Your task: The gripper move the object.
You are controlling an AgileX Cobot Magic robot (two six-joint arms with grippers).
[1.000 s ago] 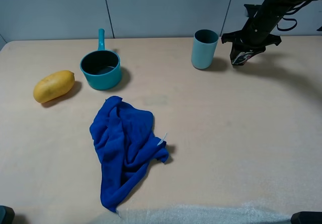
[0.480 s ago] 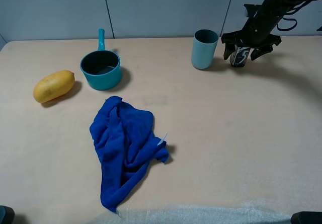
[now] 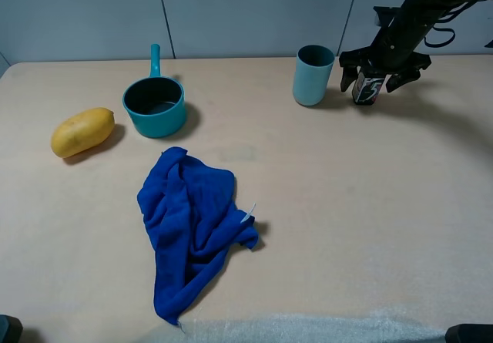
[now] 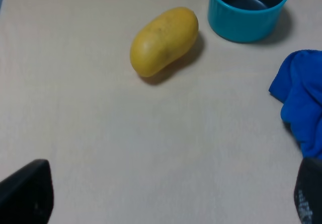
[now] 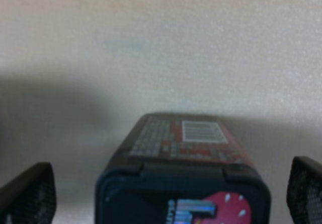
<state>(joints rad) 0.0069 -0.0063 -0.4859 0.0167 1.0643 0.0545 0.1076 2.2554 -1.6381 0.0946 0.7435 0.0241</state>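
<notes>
The object, a small black box (image 3: pixel 368 87) with pink, green and white marks, stands on the table just right of the teal cup (image 3: pixel 313 75). My right gripper (image 3: pixel 375 78) hangs over it, open, with a finger spread out on each side and neither touching it. In the right wrist view the box (image 5: pixel 183 173) sits between the two fingertips (image 5: pixel 27 194), with clear gaps on both sides. My left gripper (image 4: pixel 166 199) is open and empty well above the table, near the front left.
A teal saucepan (image 3: pixel 155 104) and a yellow mango (image 3: pixel 82 132) sit at the back left; both show in the left wrist view, saucepan (image 4: pixel 248 7) and mango (image 4: pixel 163 41). A crumpled blue cloth (image 3: pixel 191 223) lies at the front centre.
A second ago my right gripper was shut on the tilted box. It has opened and the box now stands upright on the table. The left arm has not moved.
</notes>
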